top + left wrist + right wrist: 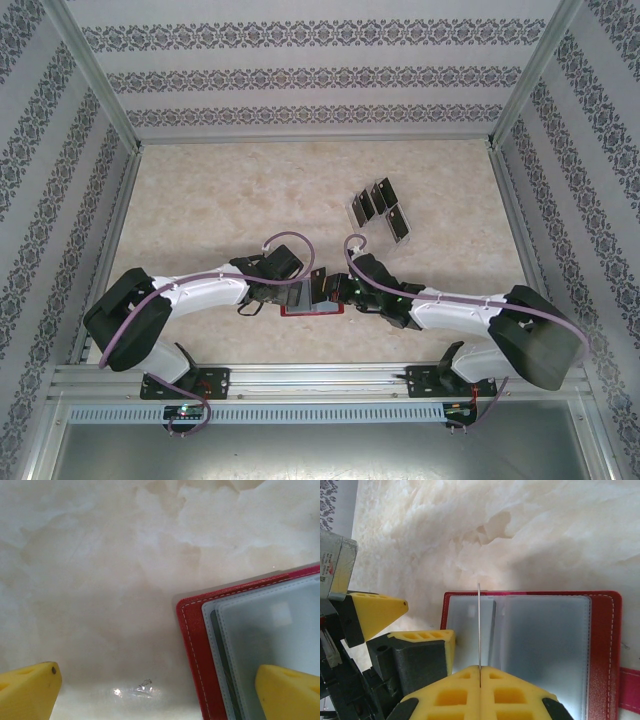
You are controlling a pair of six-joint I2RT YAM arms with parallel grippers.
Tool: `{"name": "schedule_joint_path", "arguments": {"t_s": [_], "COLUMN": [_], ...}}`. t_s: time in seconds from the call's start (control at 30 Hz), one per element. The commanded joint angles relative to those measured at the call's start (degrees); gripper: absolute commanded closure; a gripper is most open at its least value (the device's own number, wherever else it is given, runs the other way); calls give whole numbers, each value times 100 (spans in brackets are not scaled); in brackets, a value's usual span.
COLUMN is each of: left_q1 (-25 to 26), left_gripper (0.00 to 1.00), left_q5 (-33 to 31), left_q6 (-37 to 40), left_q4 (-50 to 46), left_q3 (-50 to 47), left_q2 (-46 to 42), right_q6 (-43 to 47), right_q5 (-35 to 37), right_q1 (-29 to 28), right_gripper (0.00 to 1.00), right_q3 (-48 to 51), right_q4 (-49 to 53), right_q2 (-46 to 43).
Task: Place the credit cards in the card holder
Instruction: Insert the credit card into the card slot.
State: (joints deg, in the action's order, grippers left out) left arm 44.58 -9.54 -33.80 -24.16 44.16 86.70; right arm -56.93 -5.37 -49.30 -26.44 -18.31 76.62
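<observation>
Wallet, red with grey pockets, lies open; right hand pinches card edge-on.

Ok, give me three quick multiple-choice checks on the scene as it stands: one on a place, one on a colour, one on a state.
1. Where do the loose cards lie relative to the wallet?
A. Past it, to the right
B. Tucked under it
C. On the near rail

2. What colour is the wallet's cover?
A. Blue
B. Red
C. Green

3. What is the state of the right end effector?
A. Open and empty
B. Shut on a card
C. Shut on the wallet

Answers:
1 A: the top view shows them farther out than the wallet and to its right.
2 B: a red border frames the grey pockets.
3 B: its fingers pinch a thin card edge-on over the open wallet.
</observation>
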Motion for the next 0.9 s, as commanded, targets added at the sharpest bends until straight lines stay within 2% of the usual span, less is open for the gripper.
{"name": "schedule_joint_path", "arguments": {"t_s": [0.0,0.87], "left_q1": [51,50], "left_gripper": [0,0], "left_q5": [-98,-118], "left_q6": [16,-64], "left_q4": [-174,-190], "left_q3": [-29,-108], "left_q2": [-91,-148], "right_q6": [-42,-229], "right_q5": [177,18], "right_q1": [-62,-62], "right_gripper": [100,100], "right_q3": [148,370], "right_q4": [-400,-1006], "right_q2": [60,416]}}
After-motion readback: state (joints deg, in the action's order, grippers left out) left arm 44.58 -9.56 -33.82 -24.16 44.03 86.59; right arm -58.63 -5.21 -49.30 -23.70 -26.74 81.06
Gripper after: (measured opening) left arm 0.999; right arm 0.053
